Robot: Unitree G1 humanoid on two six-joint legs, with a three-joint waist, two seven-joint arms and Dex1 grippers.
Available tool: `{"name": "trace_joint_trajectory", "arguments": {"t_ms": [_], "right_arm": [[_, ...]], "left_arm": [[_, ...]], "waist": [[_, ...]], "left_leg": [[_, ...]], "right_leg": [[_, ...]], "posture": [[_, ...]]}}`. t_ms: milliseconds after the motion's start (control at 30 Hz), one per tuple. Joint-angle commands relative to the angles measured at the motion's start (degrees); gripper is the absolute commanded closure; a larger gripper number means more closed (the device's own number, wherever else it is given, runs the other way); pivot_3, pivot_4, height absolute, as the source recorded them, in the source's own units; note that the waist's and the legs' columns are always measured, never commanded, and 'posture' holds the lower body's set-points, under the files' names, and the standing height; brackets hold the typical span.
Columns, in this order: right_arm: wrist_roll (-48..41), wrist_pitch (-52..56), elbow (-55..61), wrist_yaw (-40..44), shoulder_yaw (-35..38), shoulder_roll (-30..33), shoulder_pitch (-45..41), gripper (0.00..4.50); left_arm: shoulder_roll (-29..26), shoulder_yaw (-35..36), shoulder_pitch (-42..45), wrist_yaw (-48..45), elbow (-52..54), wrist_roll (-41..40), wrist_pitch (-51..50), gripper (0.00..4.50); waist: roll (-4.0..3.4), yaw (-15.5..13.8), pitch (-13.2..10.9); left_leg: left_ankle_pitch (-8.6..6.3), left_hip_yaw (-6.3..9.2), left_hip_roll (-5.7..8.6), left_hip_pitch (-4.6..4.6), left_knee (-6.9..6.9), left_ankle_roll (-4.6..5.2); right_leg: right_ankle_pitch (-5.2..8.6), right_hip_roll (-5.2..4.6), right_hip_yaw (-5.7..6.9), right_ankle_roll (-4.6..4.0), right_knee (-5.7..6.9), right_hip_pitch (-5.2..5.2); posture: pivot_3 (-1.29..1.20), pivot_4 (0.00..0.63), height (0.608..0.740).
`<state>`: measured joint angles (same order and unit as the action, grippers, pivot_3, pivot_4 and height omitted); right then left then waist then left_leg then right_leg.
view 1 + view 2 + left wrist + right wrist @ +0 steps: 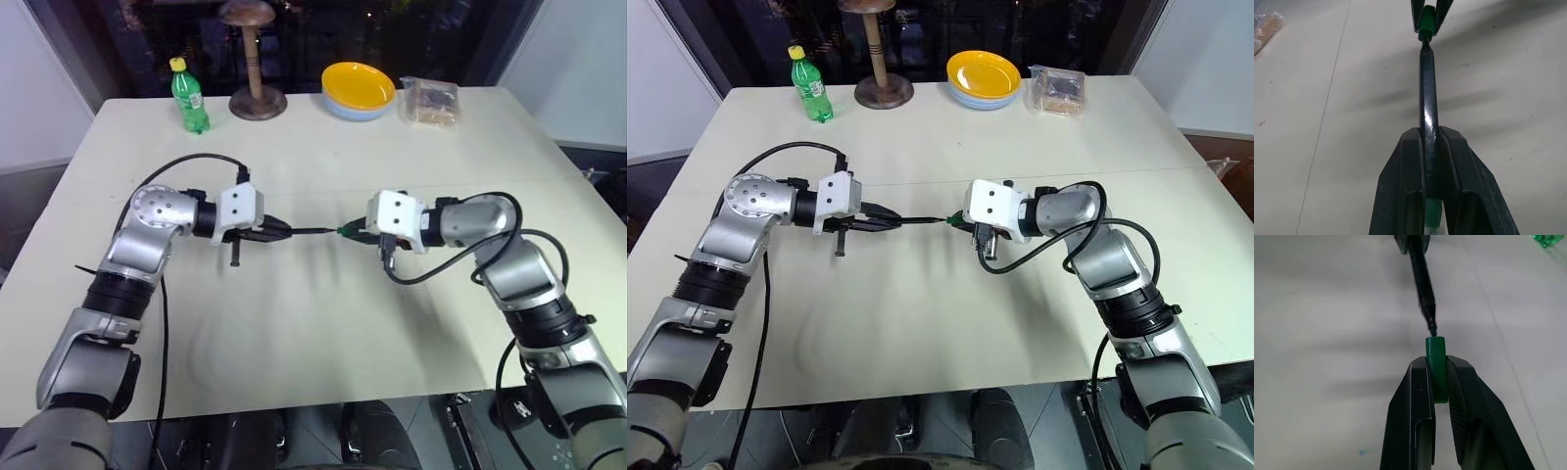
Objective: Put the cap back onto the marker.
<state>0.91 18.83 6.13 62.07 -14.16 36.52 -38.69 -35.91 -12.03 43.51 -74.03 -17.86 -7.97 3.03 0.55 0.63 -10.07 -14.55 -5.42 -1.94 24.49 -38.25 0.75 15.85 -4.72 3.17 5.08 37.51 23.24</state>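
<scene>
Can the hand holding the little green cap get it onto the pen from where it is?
Probably yes. The right gripper holds the cap with its open end facing the marker tip, almost touching. The left gripper holds the marker in line, with nothing between them.

The marker (1428,103), a slim dark glossy plastic stick, is held level above the worktop, with its rear part clamped between two black fingers and its fine tip pointing at the cap. The cap (1436,363), a short bright green plastic cylinder, is gripped between two other black fingers with its open end facing the marker tip. Tip and cap opening are aligned and touching or just apart; the cap is not yet seated.
</scene>
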Motion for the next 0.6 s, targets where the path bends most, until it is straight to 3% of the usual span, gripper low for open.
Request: {"name": "trace_joint_trajectory", "arguments": {"t_ms": [33,600], "right_arm": [[-0.9,-0.3,1.0,-0.3,0.6,0.0,-1.4,4.42],[-1.3,0.8,2.6,-0.3,-0.4,-0.8,-0.9,4.42]], "left_arm": [[-0.2,1.3,0.5,0.2,1.5,-0.5,0.0,4.5],[0.2,1.3,1.0,0.7,1.4,-0.4,0.5,4.5]], "waist": [[0.0,0.0,0.0],[0.0,0.0,0.0]], "left_leg": [[0.0,0.0,0.0,0.0,0.0,0.0],[0.0,0.0,0.0,0.0,0.0,0.0]], "right_leg": [[0.0,0.0,0.0,0.0,0.0,0.0],[0.0,0.0,0.0,0.0,0.0,0.0]], "posture": [[0.0,0.15,0.74],[0.0,0.15,0.74]]}}
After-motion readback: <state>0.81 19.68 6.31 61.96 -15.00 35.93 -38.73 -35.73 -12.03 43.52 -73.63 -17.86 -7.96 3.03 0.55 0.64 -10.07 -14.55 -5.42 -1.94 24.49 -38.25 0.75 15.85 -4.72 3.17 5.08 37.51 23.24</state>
